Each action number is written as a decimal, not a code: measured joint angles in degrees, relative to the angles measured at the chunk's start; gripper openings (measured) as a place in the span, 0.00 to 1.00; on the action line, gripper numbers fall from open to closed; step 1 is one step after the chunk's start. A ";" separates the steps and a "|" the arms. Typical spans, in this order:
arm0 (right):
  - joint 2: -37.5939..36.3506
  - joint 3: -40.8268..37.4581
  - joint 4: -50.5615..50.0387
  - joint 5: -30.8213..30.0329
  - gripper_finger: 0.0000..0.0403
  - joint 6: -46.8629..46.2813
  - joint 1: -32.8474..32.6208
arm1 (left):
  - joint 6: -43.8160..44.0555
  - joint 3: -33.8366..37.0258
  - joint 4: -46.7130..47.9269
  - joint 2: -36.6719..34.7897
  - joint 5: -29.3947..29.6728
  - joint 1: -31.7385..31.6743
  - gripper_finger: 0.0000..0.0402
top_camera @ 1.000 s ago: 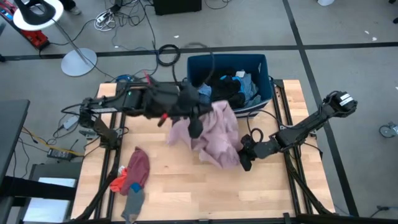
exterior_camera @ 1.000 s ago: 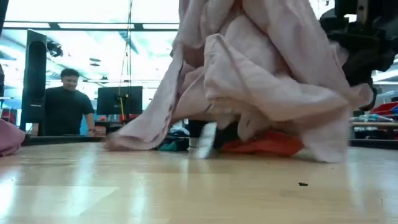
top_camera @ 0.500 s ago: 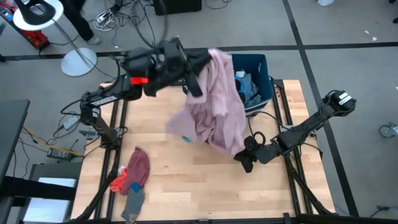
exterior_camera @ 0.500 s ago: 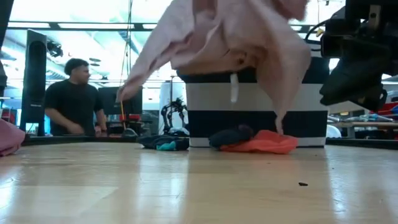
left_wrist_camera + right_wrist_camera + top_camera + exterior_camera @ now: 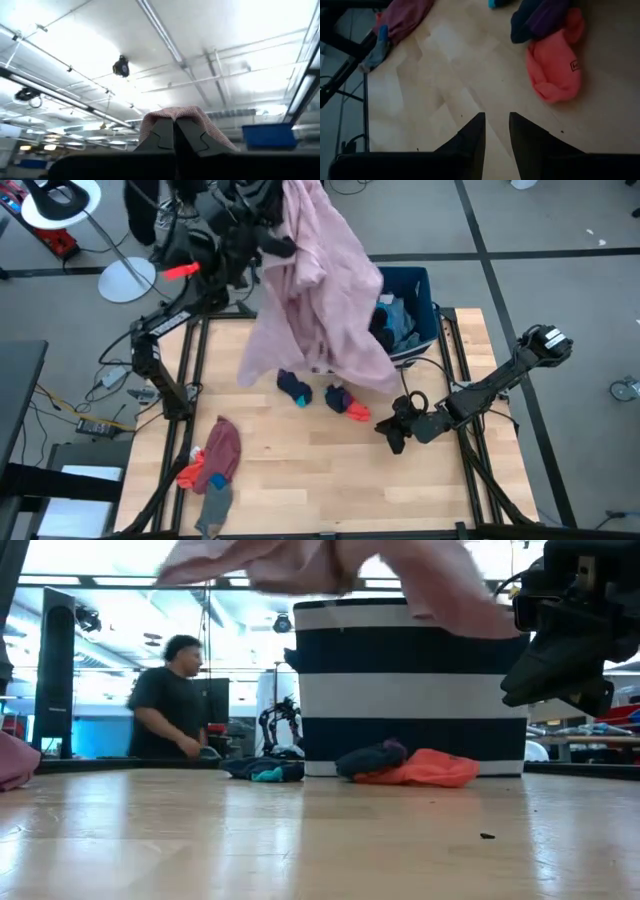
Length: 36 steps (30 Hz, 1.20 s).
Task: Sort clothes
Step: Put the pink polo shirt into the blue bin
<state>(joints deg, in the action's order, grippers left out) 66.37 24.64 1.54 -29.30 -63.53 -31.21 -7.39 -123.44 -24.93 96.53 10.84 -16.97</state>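
From above, we see the left gripper (image 5: 262, 202) raised high over the table's far edge, clenched on a large pink garment (image 5: 318, 290) that hangs down across the dark blue bin (image 5: 410, 288). On the wooden table (image 5: 300, 480) below it lie a dark sock with a teal toe (image 5: 295, 388) and a dark and red-orange sock pair (image 5: 348, 402). A maroon, red and grey pile (image 5: 212, 465) sits near the left front corner. The right gripper (image 5: 392, 432) hovers low beside the red-orange piece; we cannot tell how its fingers stand here.

At table height, we see the bin's (image 5: 410, 690) white stripes, the pink hem (image 5: 330, 565) above it, and a person in a black shirt (image 5: 172, 705) behind.

The left wrist view shows pink fabric (image 5: 175, 117) pinched between shut fingers (image 5: 160, 137), against a ceiling.

The right wrist view shows that gripper's fingers (image 5: 472, 135) slightly parted, holding nothing, above bare wood near the red-orange sock (image 5: 555, 62), which carries a small dark label we cannot read.
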 joint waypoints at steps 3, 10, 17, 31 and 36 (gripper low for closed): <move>0.00 0.00 0.00 -0.04 0.22 -0.65 0.70 | 1.04 0.00 3.92 1.10 -0.54 -1.93 0.00; 0.00 -0.01 -0.04 -0.11 0.22 -1.05 2.77 | 8.98 0.03 22.35 7.09 -6.69 -4.86 0.00; 0.00 -0.01 -0.15 -0.09 0.22 -2.28 3.35 | 14.16 0.07 38.67 15.27 -15.67 -5.16 0.00; 0.00 0.01 -0.42 -0.08 0.22 -3.95 3.35 | 12.27 0.02 71.94 26.56 -16.06 -5.23 0.00; 0.00 0.01 -0.44 -0.06 0.22 -3.96 3.35 | 12.21 0.00 75.08 28.94 -16.06 -5.36 0.00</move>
<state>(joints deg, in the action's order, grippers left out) 66.37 24.64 1.10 -29.36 -67.48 -27.86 4.83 -123.44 50.15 125.47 -5.21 -22.33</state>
